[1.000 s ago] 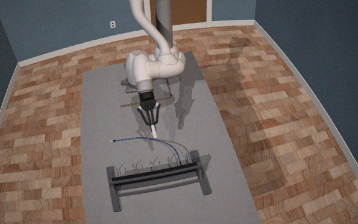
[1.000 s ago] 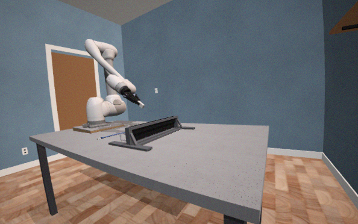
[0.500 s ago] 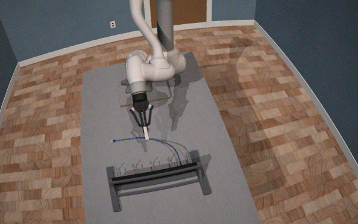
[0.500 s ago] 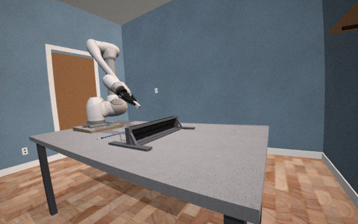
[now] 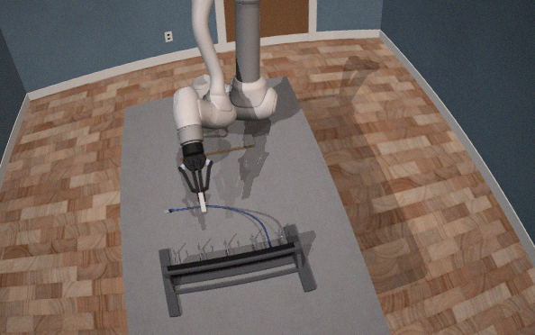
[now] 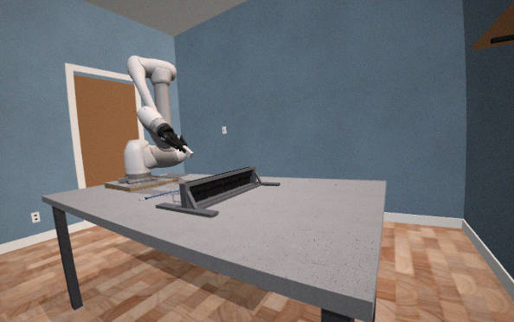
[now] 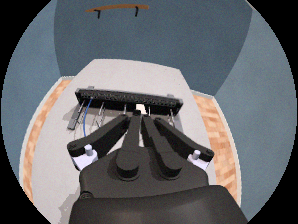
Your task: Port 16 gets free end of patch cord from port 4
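Observation:
The dark patch-panel rack point(image 5: 234, 266) stands near the table's middle, seen from behind in the top view; it also shows in the exterior view point(image 6: 221, 186) and the wrist view point(image 7: 129, 102). The blue patch cord point(image 5: 239, 213) runs from the rack's right end in a curve across the table to its free plug point(image 5: 169, 211), which lies flat to the left. It also shows in the exterior view point(image 6: 160, 195). My gripper point(image 5: 203, 204) point(image 6: 188, 151) is shut and empty, with white fingertip pads pressed together. It hangs well above the table, over the cord's middle, pointing at the rack.
Several thin wire hooks point(image 5: 225, 243) stick up along the rack's back side. The robot's base point(image 5: 249, 96) sits on a wooden plate point(image 6: 143, 182) at the table's far end. The table's left edge is near the free plug.

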